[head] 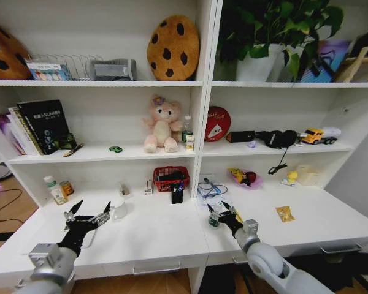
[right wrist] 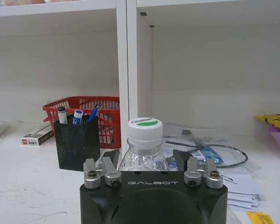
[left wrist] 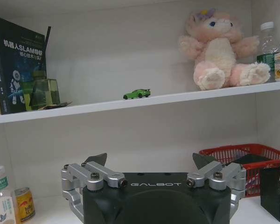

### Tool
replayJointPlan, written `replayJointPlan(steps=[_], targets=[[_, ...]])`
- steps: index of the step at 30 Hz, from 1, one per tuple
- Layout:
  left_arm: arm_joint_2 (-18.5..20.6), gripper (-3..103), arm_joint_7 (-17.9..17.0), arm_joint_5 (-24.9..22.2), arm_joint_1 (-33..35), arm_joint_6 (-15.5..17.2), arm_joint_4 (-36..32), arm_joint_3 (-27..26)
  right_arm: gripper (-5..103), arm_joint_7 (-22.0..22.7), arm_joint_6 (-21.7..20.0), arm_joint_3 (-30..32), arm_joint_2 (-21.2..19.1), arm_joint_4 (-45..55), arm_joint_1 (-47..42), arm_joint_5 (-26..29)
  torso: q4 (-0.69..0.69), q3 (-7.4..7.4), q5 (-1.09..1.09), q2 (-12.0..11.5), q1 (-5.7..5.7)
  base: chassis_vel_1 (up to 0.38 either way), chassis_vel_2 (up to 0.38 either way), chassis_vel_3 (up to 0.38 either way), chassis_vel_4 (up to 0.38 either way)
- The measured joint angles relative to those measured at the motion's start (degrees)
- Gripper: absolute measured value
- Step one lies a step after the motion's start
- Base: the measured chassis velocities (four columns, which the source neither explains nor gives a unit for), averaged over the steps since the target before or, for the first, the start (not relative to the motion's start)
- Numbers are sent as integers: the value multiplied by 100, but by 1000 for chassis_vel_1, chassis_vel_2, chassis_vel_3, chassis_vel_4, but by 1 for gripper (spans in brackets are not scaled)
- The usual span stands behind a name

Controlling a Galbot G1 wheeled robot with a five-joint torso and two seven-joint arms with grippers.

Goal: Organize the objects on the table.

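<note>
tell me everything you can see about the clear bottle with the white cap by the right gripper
The clear bottle looks like see-through plastic with a white screw cap bearing a green mark and print. It stands upright on the white table, between the jaws of the right gripper, which sit open on either side of its shoulder; contact cannot be told. Behind it are a black mesh pen holder and a red basket. Its lower body is hidden by the gripper in the right wrist view.

Bright, even indoor light; soft shadows; head view seemingly bowed at edges.

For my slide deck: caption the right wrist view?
Right gripper jaws flanking a white-capped clear bottle beside a black pen holder.
</note>
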Motion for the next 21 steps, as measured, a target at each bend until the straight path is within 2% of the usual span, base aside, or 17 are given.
replayJointPlan(steps=[1, 4, 5, 7, 8, 10, 13, 17, 19, 21], targets=[[0, 100, 0, 0, 0, 0, 0, 0, 66, 0, 3, -2, 7, -1, -4, -2, 0, 0, 0, 0, 0, 0, 0, 0, 0], [0, 100, 0, 0, 0, 0, 0, 0, 54, 0, 13, 8, 19, 10, -62, -11, 0, 0, 0, 0, 0, 0, 0, 0, 0], [0, 100, 0, 0, 0, 0, 0, 0, 54, 0, 13, 8, 19, 10, -62, -11, 0, 0, 0, 0, 0, 0, 0, 0, 0], [0, 100, 0, 0, 0, 0, 0, 0, 43, -2, 41, 43, 31, 38, -149, -37, 0, 0, 0, 1, 0, 0, 0, 0, 0], [0, 100, 0, 0, 0, 0, 0, 0, 43, -2, 41, 43, 31, 38, -149, -37, 0, 0, 0, 1, 0, 0, 0, 0, 0], [0, 100, 0, 0, 0, 0, 0, 0, 35, 9, 45, 85, 40, 86, -229, -47, 0, 0, 0, 1, 0, 0, 0, 0, 0], [0, 100, 0, 0, 0, 0, 0, 0, 28, 28, 43, 120, 41, 158, -299, -46, 0, 0, 0, 1, 0, 0, 0, 0, 0], [0, 100, 0, 0, 0, 0, 0, 0, 24, 47, 39, 237, -9, 441, -448, -27, 0, 0, 2, 1, 0, 0, 0, 0, 0], [0, 100, 0, 0, 0, 0, 0, 0, 24, 149, 1, 448, -110, 930, -712, 9, 2, 0, 1, 0, 0, 0, 0, 0, 0], [0, 100, -1, 0, 0, 0, 0, 0, 24, 424, -61, 854, -216, 1701, -1390, 25, 2, 0, -2, 1, 0, 0, 0, 0, 0]])
